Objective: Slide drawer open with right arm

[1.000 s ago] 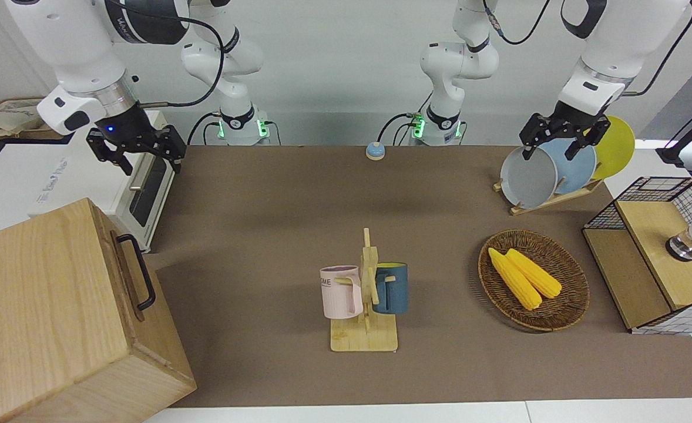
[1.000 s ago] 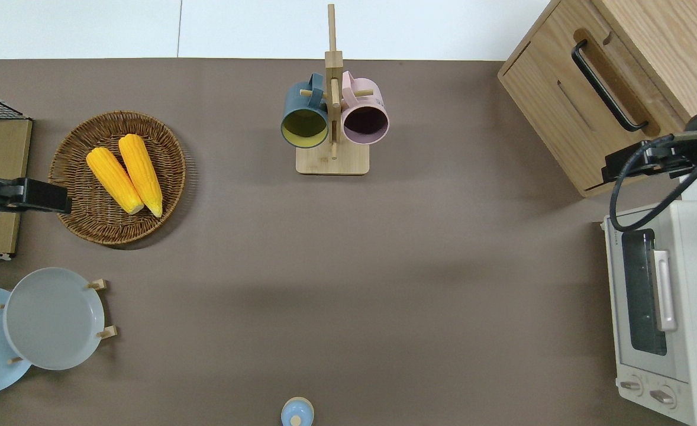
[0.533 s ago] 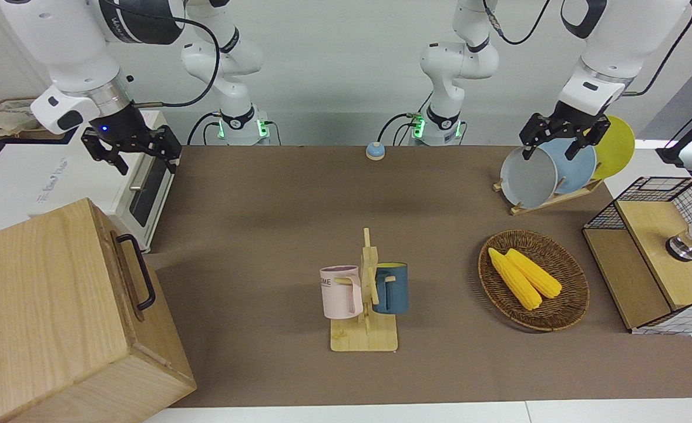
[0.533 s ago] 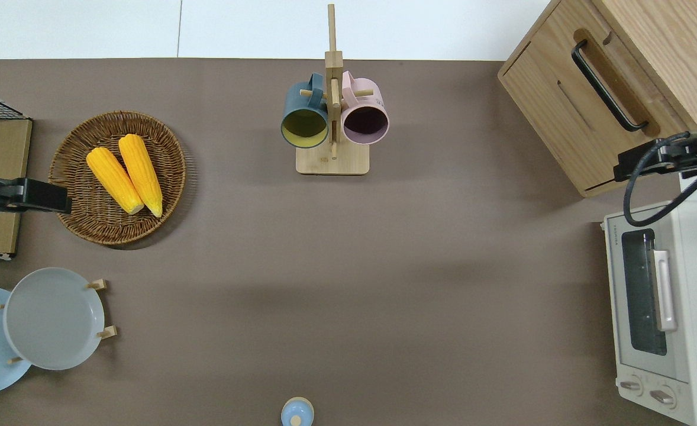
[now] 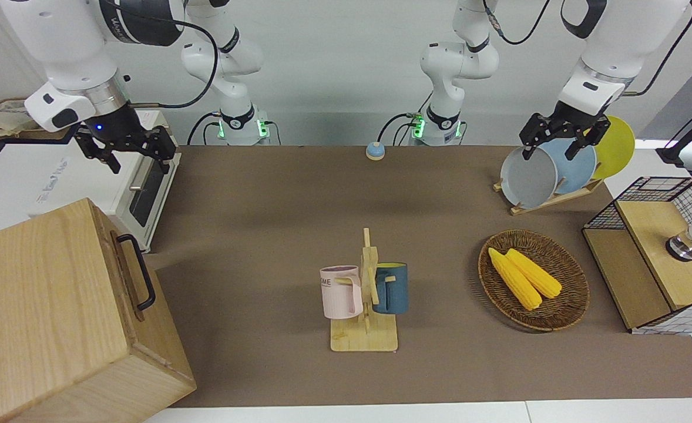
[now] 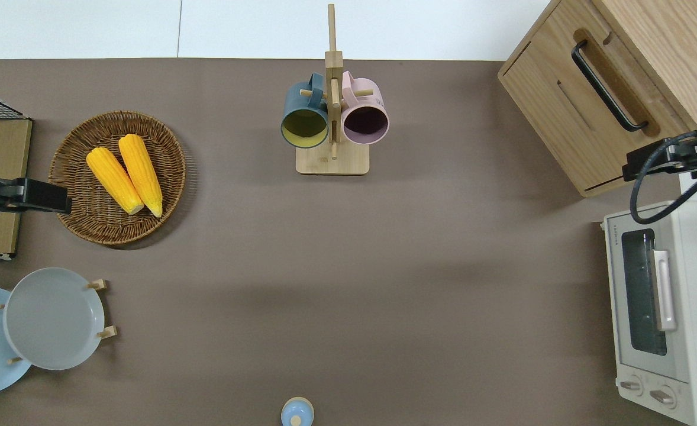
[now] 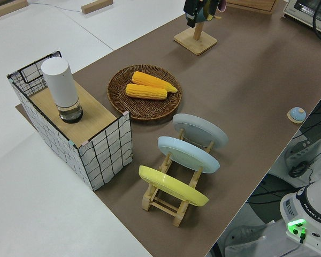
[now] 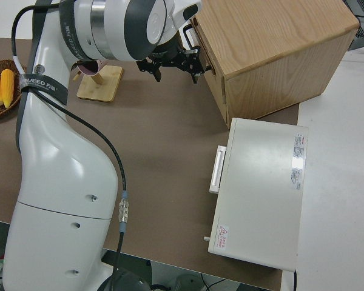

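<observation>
One shut drawer (image 5: 127, 271), close to right gripper (image 5: 127, 151).

Even, bright, diffuse light from above; no harsh glare. The brown mat (image 5: 275, 194) carries soft, blurred shadow bands across its middle. The wooden box (image 5: 46, 317) throws a darker wedge of shadow onto the mat beside it, and the basket (image 6: 118, 177) and mug stand (image 6: 332, 160) each cast a narrow, soft-edged shadow. The white wall (image 5: 346, 70) reads pale grey. Focus is sharp throughout, with slight wide-angle stretching toward the corners of the front view.
</observation>
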### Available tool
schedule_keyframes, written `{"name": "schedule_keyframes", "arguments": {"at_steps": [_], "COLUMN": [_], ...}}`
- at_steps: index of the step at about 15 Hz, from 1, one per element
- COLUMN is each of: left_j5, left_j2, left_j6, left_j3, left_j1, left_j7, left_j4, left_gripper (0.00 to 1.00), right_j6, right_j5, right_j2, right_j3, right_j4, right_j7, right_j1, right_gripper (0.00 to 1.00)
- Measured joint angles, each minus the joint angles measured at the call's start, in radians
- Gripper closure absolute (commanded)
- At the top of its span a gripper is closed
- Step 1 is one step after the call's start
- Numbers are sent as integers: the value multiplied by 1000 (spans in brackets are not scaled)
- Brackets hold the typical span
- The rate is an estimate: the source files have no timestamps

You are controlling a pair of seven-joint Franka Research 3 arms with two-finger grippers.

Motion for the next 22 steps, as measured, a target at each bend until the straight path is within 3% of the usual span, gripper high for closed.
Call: {"name": "schedule_keyframes", "arguments": {"at_steps": [3,7,10,15,19,22], "left_j5": [0,0,0,0,0,0], "left_j2": [0,0,0,0,0,0], "left_j6": [0,0,0,0,0,0], "left_j3": [0,0,0,0,0,0], "left_j1": [0,0,0,0,0,0], "left_j7": [0,0,0,0,0,0], "left_j4": [0,0,0,0,0,0], "left_gripper": [5,5,2,2,2,2], "right_j6": [7,10,15,46,48,91], "right_j5": [-64,-256,-390,-595,-780,-880], "right_j2": [0,0,5,42,82,105], "right_j3": [9,37,109,200,273,292], "right_j4": [4,6,5,-7,-49,-88], "right_j7": [0,0,3,49,146,179], "right_j1": [14,65,78,85,89,92], "right_gripper": [15,15,17,15,15,15]}}
